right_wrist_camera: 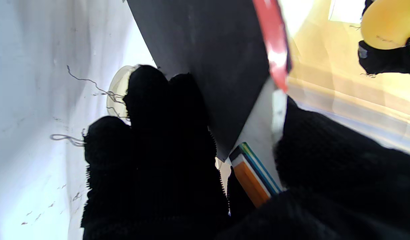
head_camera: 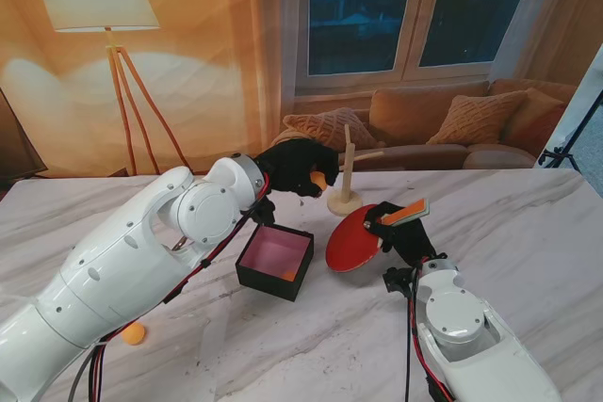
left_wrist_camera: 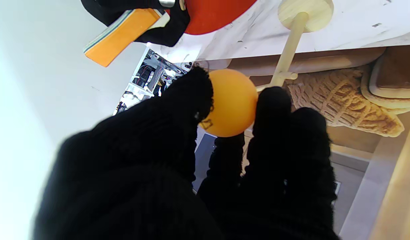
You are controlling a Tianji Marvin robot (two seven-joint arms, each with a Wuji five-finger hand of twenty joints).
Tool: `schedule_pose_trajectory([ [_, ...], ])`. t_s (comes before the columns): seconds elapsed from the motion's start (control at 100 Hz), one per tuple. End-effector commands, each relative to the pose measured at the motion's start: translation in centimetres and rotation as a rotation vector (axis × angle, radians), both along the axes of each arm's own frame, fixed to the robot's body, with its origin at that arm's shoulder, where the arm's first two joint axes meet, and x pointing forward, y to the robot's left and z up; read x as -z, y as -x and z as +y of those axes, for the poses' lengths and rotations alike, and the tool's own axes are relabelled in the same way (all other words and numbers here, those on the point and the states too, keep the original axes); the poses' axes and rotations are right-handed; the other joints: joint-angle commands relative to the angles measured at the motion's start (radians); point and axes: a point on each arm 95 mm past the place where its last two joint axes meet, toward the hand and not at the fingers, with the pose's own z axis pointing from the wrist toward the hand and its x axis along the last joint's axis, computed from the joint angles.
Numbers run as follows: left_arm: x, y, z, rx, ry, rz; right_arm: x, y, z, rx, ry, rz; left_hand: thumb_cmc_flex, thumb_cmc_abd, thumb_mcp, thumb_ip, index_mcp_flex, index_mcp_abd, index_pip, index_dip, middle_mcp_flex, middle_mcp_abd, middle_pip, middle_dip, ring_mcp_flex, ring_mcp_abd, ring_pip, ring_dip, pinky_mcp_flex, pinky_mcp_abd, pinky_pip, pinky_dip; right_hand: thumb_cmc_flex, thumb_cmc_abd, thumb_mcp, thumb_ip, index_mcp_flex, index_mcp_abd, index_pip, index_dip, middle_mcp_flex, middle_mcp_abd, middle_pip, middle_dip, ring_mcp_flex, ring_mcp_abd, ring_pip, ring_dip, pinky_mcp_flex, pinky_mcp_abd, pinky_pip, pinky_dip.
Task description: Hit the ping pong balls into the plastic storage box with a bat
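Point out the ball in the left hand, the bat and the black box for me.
Ball (left_wrist_camera: 232,101): left wrist view, middle of its orange surface.
Bat (head_camera: 354,240): stand view, red blade face.
Black box (head_camera: 266,281): stand view, its near outer wall.

Bat (right_wrist_camera: 218,66) blade cut off, blurred

Ball (left_wrist_camera: 233,101): orange. Bat (head_camera: 356,239): red face, black reverse, orange striped handle. Box (head_camera: 274,262): black outside, pink inside. Table (head_camera: 528,223): white marble, grey veins. Robot hands: black knit gloves.
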Motion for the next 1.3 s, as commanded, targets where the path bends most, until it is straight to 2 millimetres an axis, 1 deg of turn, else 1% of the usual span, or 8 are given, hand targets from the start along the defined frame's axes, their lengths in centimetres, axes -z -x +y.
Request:
schedule_pose_trajectory([
  [0.0,-0.1,0.4,-0.7,0.027,0.002,0.012,-1.0,0.1,0.9,-0.022,-0.023,-0.023,0.049,0.063,0.023,0.028,-0.032,0.025,-0.029,-0.024,0.055,-0.015,0.073,0.043,-0.026,0.030,-0.015,-0.014,-0.016,-0.009,-0.003,0.001,0.112,0.105,0.102,0.027,0.188,-0.071,0.110,0.044,0.024,-0.216,-0.007,0.000,-0.043,-0.098,-0.023,-0.004,-0.003,-0.054,0.002,0.010],
  [0.12,0.2,0.6,-0.8,0.050,-0.001,0.033,-2.1,0.3,1.4,-0.036,-0.044,-0.059,-0.019,0.080,0.012,0.034,-0.050,0.028,-0.145,-0.046,-0.037,-0.017,0.117,-0.103,-0.086,0.056,-0.038,-0.110,-0.051,0.022,-0.028,0.013,0.112,0.106,0.101,0.027,0.188,-0.072,0.110,0.044,0.025,-0.218,-0.007,0.001,-0.042,-0.100,-0.023,-0.004,-0.002,-0.055,0.002,0.009],
  [0.17,0.2,0.7,-0.8,0.060,-0.007,0.039,-2.6,0.3,1.6,-0.043,-0.051,-0.072,-0.061,0.102,0.000,0.044,-0.062,0.029,-0.226,-0.051,-0.084,-0.020,0.144,-0.236,-0.114,0.073,-0.073,-0.138,-0.073,0.032,-0.046,0.021,0.112,0.107,0.101,0.027,0.187,-0.073,0.110,0.044,0.025,-0.218,-0.007,0.000,-0.041,-0.100,-0.023,-0.004,-0.001,-0.056,0.002,0.009],
  [0.28,0.3,0.8,-0.5,0.076,-0.037,0.040,-3.3,0.3,2.0,-0.055,-0.059,-0.092,-0.157,0.174,-0.024,0.106,-0.087,0.030,-0.359,-0.066,-0.139,-0.027,0.094,-0.368,-0.178,0.101,-0.144,-0.176,-0.133,0.048,-0.064,0.036,0.111,0.107,0.100,0.027,0.187,-0.074,0.110,0.045,0.025,-0.220,-0.007,0.000,-0.041,-0.101,-0.023,-0.003,-0.001,-0.056,0.001,0.009],
  [0.38,0.5,0.8,-0.2,0.083,-0.063,0.054,-3.7,0.3,2.2,-0.060,-0.067,-0.097,-0.199,0.208,-0.046,0.140,-0.100,0.031,-0.412,-0.072,-0.168,-0.028,0.055,-0.397,-0.198,0.113,-0.171,-0.192,-0.147,0.052,-0.077,0.038,0.112,0.108,0.099,0.027,0.187,-0.074,0.111,0.045,0.025,-0.219,-0.007,0.000,-0.040,-0.102,-0.023,-0.003,-0.001,-0.055,0.001,0.009],
  [0.74,1.4,0.4,1.9,0.009,-0.091,0.070,-3.3,0.3,2.3,-0.054,-0.044,-0.075,-0.200,0.220,-0.075,0.142,-0.096,0.043,-0.444,-0.076,-0.191,-0.016,0.029,-0.422,-0.215,0.120,-0.182,-0.199,-0.168,0.057,-0.092,0.038,0.112,0.108,0.097,0.028,0.187,-0.073,0.110,0.045,0.024,-0.217,-0.007,0.001,-0.041,-0.101,-0.024,-0.002,0.000,-0.057,0.001,0.008],
  [1.03,2.0,1.0,5.1,-0.055,-0.158,0.062,-2.7,0.6,0.9,-0.032,-0.008,-0.062,-0.209,0.235,-0.097,0.141,-0.101,0.052,-0.454,-0.074,-0.198,-0.018,0.023,-0.426,-0.248,0.096,-0.183,-0.193,-0.210,0.039,-0.096,0.042,0.112,0.108,0.098,0.028,0.185,-0.072,0.110,0.044,0.024,-0.216,-0.006,0.000,-0.040,-0.101,-0.022,0.000,0.001,-0.056,0.002,0.009],
  [1.29,3.4,2.7,9.0,-0.121,-0.230,0.100,-2.3,0.8,0.3,-0.027,0.012,-0.051,-0.242,0.254,-0.164,0.142,-0.146,0.064,-0.532,-0.098,-0.246,-0.007,-0.013,-0.438,-0.286,0.119,-0.214,-0.198,-0.249,0.055,-0.125,0.038,0.113,0.107,0.099,0.028,0.187,-0.072,0.111,0.043,0.024,-0.215,-0.005,0.000,-0.042,-0.099,-0.022,0.000,0.000,-0.056,0.003,0.009],
])
